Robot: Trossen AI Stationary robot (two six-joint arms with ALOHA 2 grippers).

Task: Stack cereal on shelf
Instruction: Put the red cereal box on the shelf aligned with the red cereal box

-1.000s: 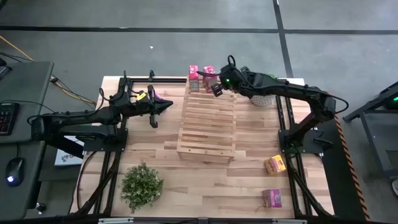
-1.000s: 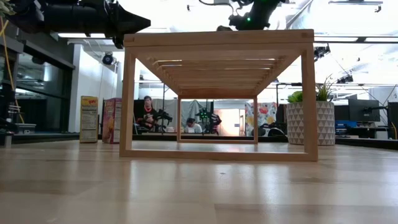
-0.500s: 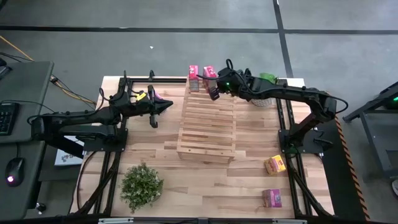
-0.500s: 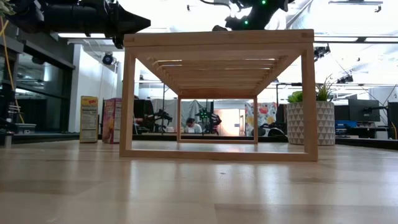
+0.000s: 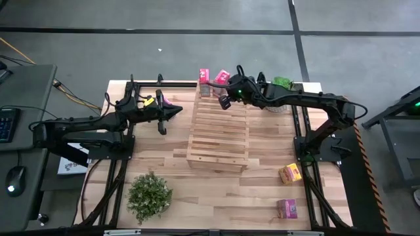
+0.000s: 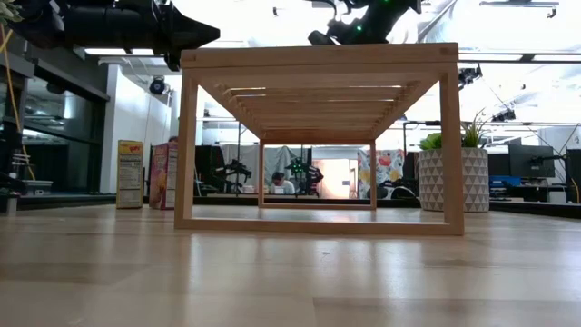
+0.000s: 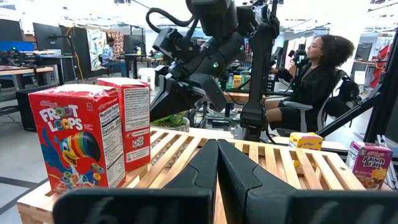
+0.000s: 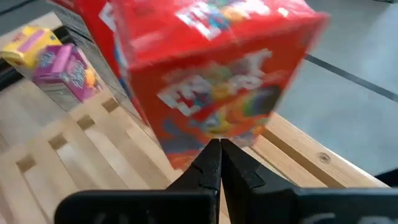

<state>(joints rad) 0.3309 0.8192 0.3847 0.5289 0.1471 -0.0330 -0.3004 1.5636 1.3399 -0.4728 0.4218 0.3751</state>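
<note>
The light-wood slatted shelf (image 5: 216, 141) stands mid-table. Two red cereal boxes (image 5: 221, 79) (image 5: 205, 77) stand upright on its far end; the left wrist view shows them as a Froot Loops box (image 7: 74, 146) and one behind it (image 7: 132, 121). My right gripper (image 5: 223, 99) is shut, just above the slats, its tips right at the nearer red box (image 8: 211, 68). My left gripper (image 5: 176, 111) is shut and empty, level with the shelf top at its left side. A yellow box (image 5: 289, 173) and a pink box (image 5: 287, 208) lie on the table near right. My right gripper's shut fingertips (image 8: 217, 149) stand at the lower edge of the red box's face (image 8: 205, 134), coming slanted down from the table's right. I cannot tell whether they touch it. The box stands on the shelf's slats.
A yellow box (image 6: 130, 173) and a pink box (image 6: 163, 174) stand on the table right of the shelf, by my right arm. A leafy plant (image 5: 149, 195) sits near left; a potted plant (image 6: 458, 177) stands far right. People sit in the room behind.
My right gripper has gone mostly toward the table's near edge, only slightly left. It stays shut.
</note>
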